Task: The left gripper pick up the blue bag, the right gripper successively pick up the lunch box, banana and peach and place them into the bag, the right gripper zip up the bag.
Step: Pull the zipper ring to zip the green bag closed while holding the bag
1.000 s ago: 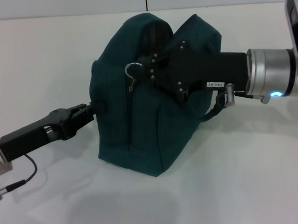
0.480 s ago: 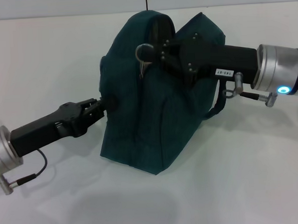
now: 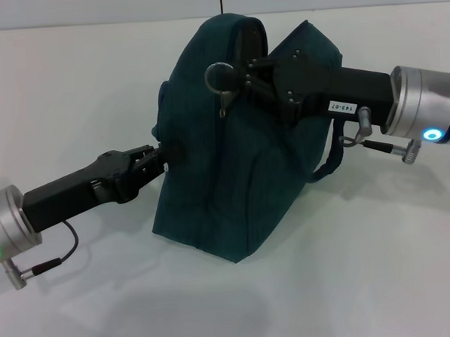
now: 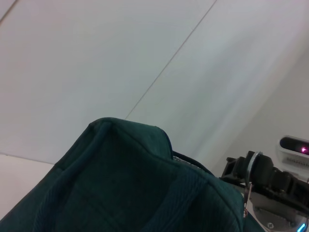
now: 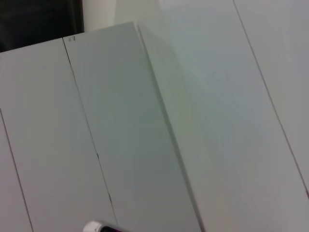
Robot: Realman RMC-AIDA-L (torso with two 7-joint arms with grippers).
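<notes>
The right gripper (image 3: pixel 239 76) reaches in from the right across the top of the bag (image 3: pixel 225 176), its black fingers clenched on the zipper pull, whose metal ring (image 3: pixel 219 77) sticks out just beside the fingertips near the bag's peak. The left gripper (image 3: pixel 155 158) comes in low from the left and pinches the bag's left side about halfway up. The dark blue-green bag stands upright on the white table (image 3: pixel 366 267), leaning a little toward the right, with its strap (image 3: pixel 329 163) looping out under the right arm. From the left wrist, the bag's top fills the lower part of the view, with the ring at its far edge.
</notes>
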